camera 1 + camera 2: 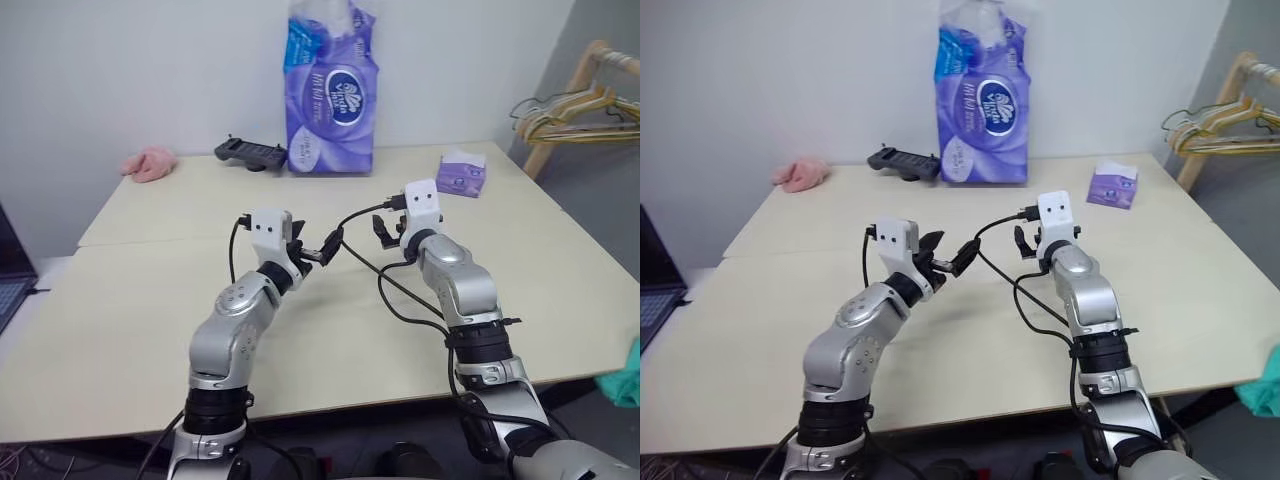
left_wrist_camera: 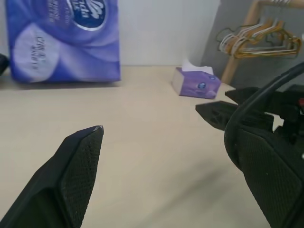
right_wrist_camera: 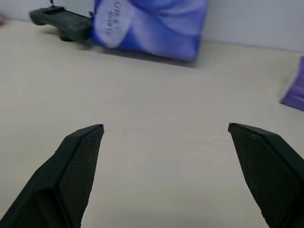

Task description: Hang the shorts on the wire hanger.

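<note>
Left eye view has my left gripper (image 1: 317, 248) and right gripper (image 1: 391, 228) spread and empty above the table (image 1: 140, 300), the shorts (image 1: 625, 378) off its right edge, ungrasped.

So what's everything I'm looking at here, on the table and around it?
Tissue pack: one, purple, tall, back middle of table.
Tissue box: one, small, purple, back right of table.
Black handheld device: one, left of the tissue pack.
Fluffy cloth: one, pink, back left of table.
Hangers: a bunch, pale, on a wooden rack beyond the table's right corner.
Teal fabric: one piece, right edge, off the table.
Table: one, cream.
Left gripper: black, open, above the table.
Right gripper: black, open, above the table.
</note>
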